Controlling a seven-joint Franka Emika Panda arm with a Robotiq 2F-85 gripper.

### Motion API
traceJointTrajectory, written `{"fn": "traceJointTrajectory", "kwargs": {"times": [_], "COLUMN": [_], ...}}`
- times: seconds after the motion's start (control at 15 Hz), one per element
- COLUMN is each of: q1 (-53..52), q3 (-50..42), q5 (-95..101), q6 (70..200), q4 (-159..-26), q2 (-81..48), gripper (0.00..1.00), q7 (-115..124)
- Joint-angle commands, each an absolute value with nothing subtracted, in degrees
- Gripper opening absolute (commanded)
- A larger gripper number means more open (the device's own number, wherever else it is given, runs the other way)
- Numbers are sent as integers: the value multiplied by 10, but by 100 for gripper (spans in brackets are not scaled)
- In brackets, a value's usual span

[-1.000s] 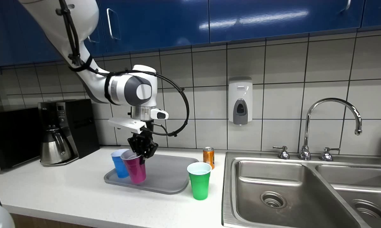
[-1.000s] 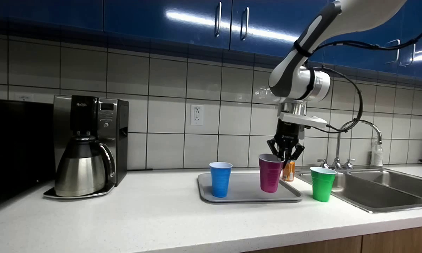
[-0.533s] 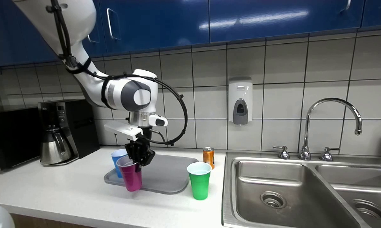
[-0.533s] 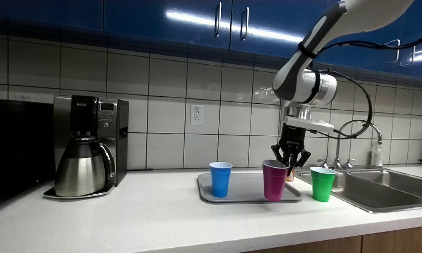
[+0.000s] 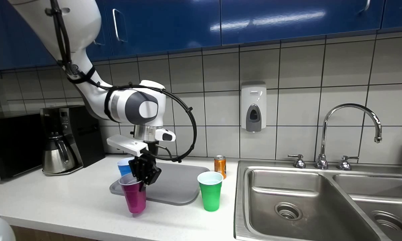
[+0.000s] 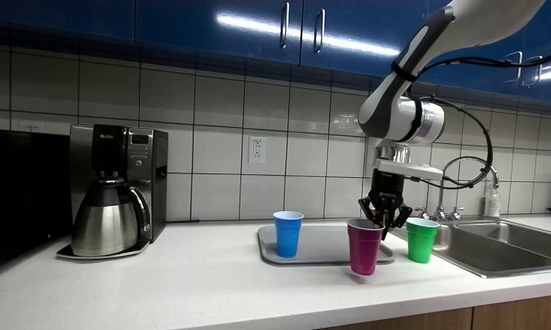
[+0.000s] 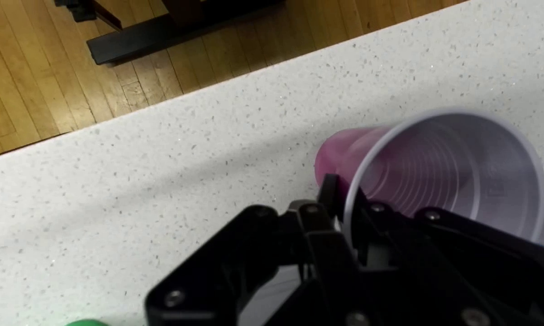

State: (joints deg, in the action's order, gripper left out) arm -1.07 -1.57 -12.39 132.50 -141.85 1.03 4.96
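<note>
My gripper (image 5: 142, 186) is shut on one wall of a magenta cup (image 5: 134, 198), at its rim; it also shows in an exterior view (image 6: 383, 229). In the wrist view one finger of the gripper (image 7: 337, 194) is outside the cup (image 7: 435, 163) and one inside it. The cup is slightly tilted, its white-lined inside visible, just above the counter in front of the grey tray (image 5: 174, 184). A blue cup (image 6: 288, 236) stands upright on the tray's left part. A green cup (image 5: 211, 192) stands on the counter right of the tray.
An orange can (image 5: 220, 166) stands behind the green cup. A steel double sink (image 5: 288, 187) with a faucet is at the right. A coffee maker (image 6: 119, 192) and a dark appliance (image 6: 23, 192) stand at the left. Blue cabinets (image 5: 167, 26) hang above. The counter's front edge shows in the wrist view.
My gripper has carried the magenta cup from over the tray forward, toward the counter's front, and lowered it. The blue and green cups, can and tray have not moved.
</note>
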Motion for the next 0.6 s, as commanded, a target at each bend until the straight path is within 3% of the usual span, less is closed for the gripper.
{"fn": "traceJointTrajectory", "kwargs": {"times": [0.0,0.53], "q1": [-2,-3], "q3": [-15,-16], "q5": [-131,-133], "q6": [1316,1316], "q4": [-1431,-1438], "q2": [25,20], "gripper": [2,2], "q7": [34,34]}}
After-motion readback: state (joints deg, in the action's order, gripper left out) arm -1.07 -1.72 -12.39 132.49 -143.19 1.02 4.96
